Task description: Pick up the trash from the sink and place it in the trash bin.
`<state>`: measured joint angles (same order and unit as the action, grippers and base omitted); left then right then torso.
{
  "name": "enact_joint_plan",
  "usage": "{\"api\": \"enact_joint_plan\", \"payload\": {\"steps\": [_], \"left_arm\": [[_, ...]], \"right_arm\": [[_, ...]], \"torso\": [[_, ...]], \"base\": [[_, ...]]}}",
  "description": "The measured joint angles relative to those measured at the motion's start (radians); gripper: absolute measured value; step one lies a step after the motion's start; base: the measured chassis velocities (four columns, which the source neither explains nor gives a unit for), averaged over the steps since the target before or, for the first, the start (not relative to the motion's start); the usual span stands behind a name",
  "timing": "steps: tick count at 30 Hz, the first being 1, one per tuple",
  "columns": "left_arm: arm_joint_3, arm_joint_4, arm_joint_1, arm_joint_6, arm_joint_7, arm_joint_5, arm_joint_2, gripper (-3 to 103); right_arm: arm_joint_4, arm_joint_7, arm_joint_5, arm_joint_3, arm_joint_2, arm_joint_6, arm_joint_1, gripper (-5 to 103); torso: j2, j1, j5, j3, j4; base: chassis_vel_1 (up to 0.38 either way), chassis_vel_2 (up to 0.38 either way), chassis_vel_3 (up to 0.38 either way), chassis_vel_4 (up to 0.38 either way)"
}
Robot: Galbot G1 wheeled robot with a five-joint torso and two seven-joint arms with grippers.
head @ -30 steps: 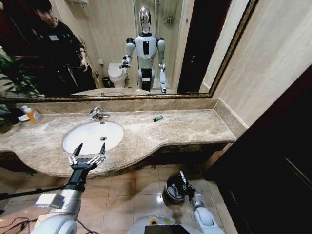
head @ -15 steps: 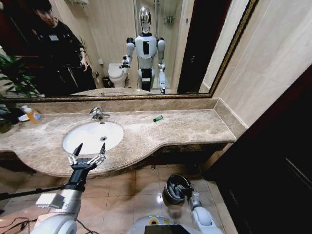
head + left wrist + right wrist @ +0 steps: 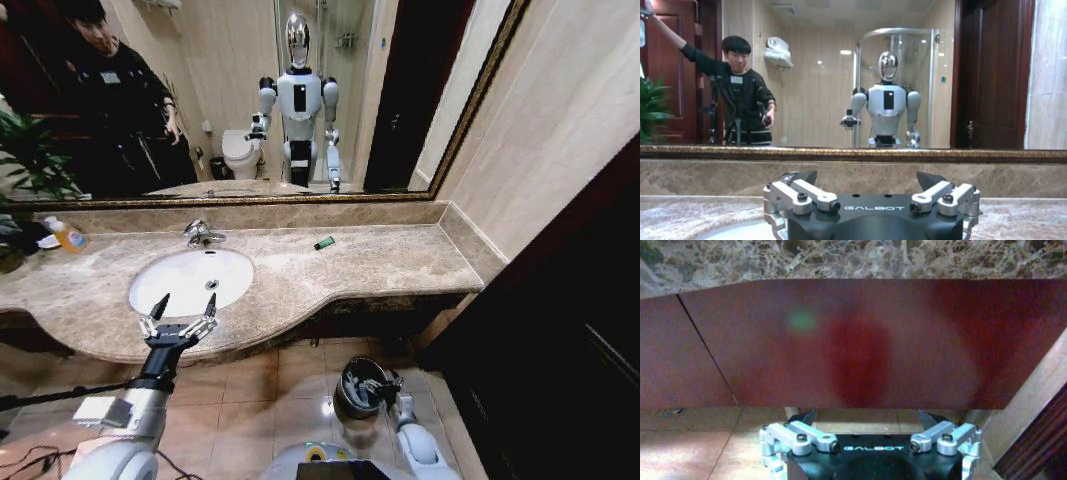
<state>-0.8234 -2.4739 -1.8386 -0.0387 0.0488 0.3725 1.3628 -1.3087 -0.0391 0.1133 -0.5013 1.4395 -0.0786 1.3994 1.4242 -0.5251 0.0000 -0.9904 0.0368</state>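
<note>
Head view: my right gripper (image 3: 380, 385) has sunk over the trash bin (image 3: 352, 392), fingers spread and empty, so that drop looks done. My left gripper (image 3: 180, 310) waits open-fingered by the sink (image 3: 190, 280); a dark green block (image 3: 324, 243) remains on the counter (image 3: 380, 265).

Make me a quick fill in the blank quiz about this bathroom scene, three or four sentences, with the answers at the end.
1. The left gripper hovers at the front edge of the white ____, fingers open.
2. The right gripper hangs low over the dark trash ____.
3. A small dark green block lies on the ____, to the right of the faucet.
4. The bottle of orange liquid stands at the countertop's far ____ end.

Missing words: sink; bin; countertop; left
</note>
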Motion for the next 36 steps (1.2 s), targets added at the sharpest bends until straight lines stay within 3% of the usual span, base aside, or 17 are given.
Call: {"api": "enact_joint_plan", "payload": {"steps": [11,19,28,34,36], "left_arm": [[0.000,0.000,0.000,0.000,0.000,0.000,0.000,100],[0.000,0.000,0.000,0.000,0.000,0.000,0.000,100],[0.000,0.000,0.000,0.000,0.000,0.000,0.000,100],[0.000,0.000,0.000,0.000,0.000,0.000,0.000,100],[0.000,0.000,0.000,0.000,0.000,0.000,0.000,100]], "right_arm": [[-0.036,0.006,0.009,0.002,0.008,0.030,0.009,100],[-0.290,0.046,0.054,0.008,-0.031,0.118,0.109,100],[-0.621,0.135,0.087,0.017,-0.081,0.051,0.283,100],[-0.773,0.156,0.088,0.020,-0.085,0.052,0.326,100],[-0.833,0.174,0.090,0.033,-0.078,0.082,0.306,100]], "torso": [[0.000,0.000,0.0002,0.000,0.0000],[0.000,0.000,-0.0004,0.000,0.0000],[0.000,0.000,0.0000,0.000,-0.0001],[0.000,0.000,-0.0002,0.000,-0.0001],[0.000,0.000,-0.0001,0.000,-0.0001]], "base": [[0.000,0.000,0.000,0.000],[0.000,0.000,0.000,0.000],[0.000,0.000,0.000,0.000],[0.000,0.000,0.000,0.000],[0.000,0.000,0.000,0.000]]}}
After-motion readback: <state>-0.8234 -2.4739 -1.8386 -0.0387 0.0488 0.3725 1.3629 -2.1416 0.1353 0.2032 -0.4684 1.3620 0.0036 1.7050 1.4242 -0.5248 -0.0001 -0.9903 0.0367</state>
